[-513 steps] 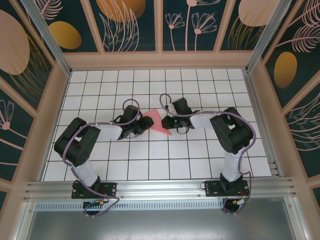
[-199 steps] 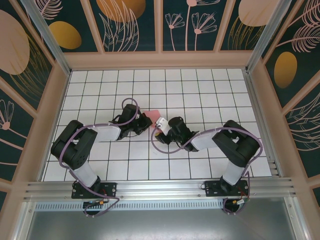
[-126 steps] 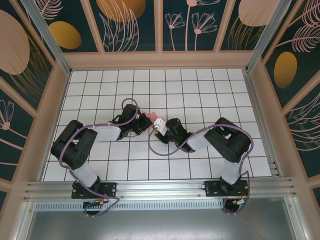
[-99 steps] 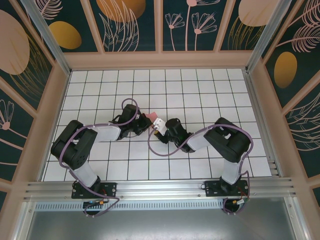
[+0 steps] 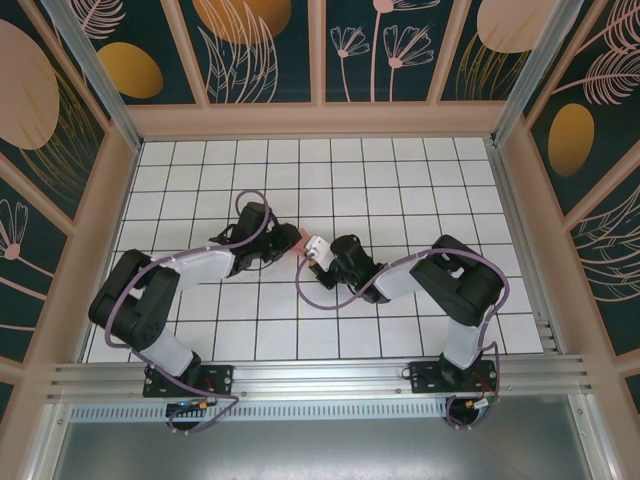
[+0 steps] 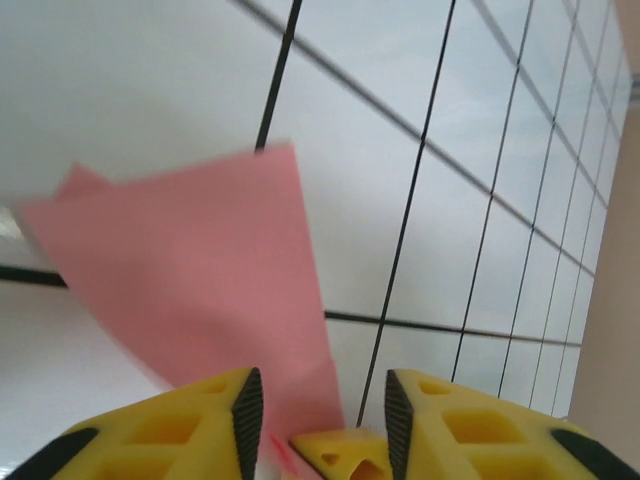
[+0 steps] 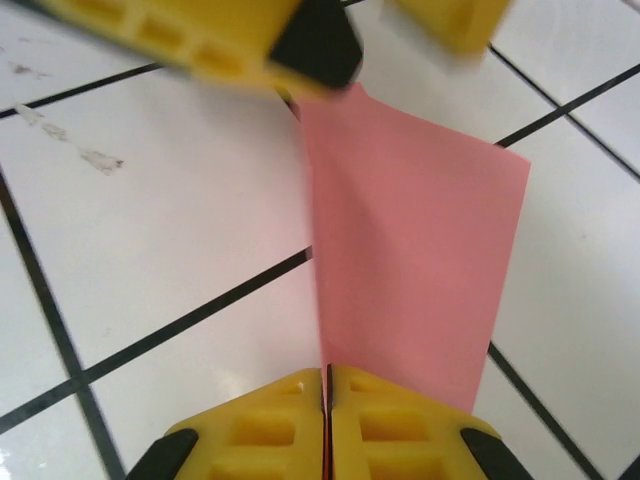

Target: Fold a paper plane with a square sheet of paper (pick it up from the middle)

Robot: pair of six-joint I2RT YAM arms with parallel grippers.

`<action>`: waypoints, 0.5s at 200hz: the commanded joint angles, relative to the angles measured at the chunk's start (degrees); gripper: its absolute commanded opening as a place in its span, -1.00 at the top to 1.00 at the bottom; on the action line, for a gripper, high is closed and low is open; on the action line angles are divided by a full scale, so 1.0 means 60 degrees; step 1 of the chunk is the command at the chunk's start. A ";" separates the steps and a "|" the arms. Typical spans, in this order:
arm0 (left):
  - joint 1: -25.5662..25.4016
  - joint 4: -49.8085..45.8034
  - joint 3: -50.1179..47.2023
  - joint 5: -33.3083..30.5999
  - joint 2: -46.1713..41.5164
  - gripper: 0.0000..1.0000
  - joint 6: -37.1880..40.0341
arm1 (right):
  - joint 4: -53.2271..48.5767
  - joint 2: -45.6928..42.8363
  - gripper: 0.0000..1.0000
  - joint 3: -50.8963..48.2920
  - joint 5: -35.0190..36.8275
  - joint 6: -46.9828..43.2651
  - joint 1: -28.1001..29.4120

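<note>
The sheet of paper (image 5: 297, 233) is pink-red and folded, standing up from the white tiles mid-table between my two grippers. My right gripper (image 5: 308, 250) is shut on the paper's near folded edge; in the right wrist view its yellow jaws (image 7: 327, 372) press together on the crease, and the paper (image 7: 410, 260) rises away from them. My left gripper (image 5: 288, 245) is open on the paper's far side. In the left wrist view the paper (image 6: 200, 270) reaches down between its spread fingertips (image 6: 320, 385), touching neither pad. The left gripper's fingers (image 7: 200, 35) show blurred at the top of the right wrist view.
The white grid-tiled table (image 5: 400, 180) is boxed in by tan wooden walls (image 5: 320, 120) at the back and sides. Both arms reach inward from their bases at the near edge, with purple cables looping beside them.
My left gripper has opened and let go of the paper, its arm shifting slightly left. My right gripper has closed on the paper's fold.
</note>
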 commanded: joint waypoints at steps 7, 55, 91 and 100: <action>0.0423 -0.0522 -0.0088 -0.0577 -0.0739 0.08 0.0402 | -0.0825 -0.0511 0.81 0.0326 -0.1277 0.1234 -0.0283; 0.0471 0.0554 -0.0920 -0.0270 -0.1362 -0.01 0.0513 | -0.1536 -0.0451 0.81 0.0812 -0.2522 0.2797 -0.0576; 0.0472 0.2022 -0.1737 0.0463 -0.1453 0.03 0.0614 | -0.1396 -0.0262 0.81 0.0995 -0.3418 0.3932 -0.0811; 0.0467 0.2374 -0.1924 0.0639 -0.1432 0.06 0.0617 | -0.1329 -0.0194 0.81 0.1010 -0.3608 0.4158 -0.0847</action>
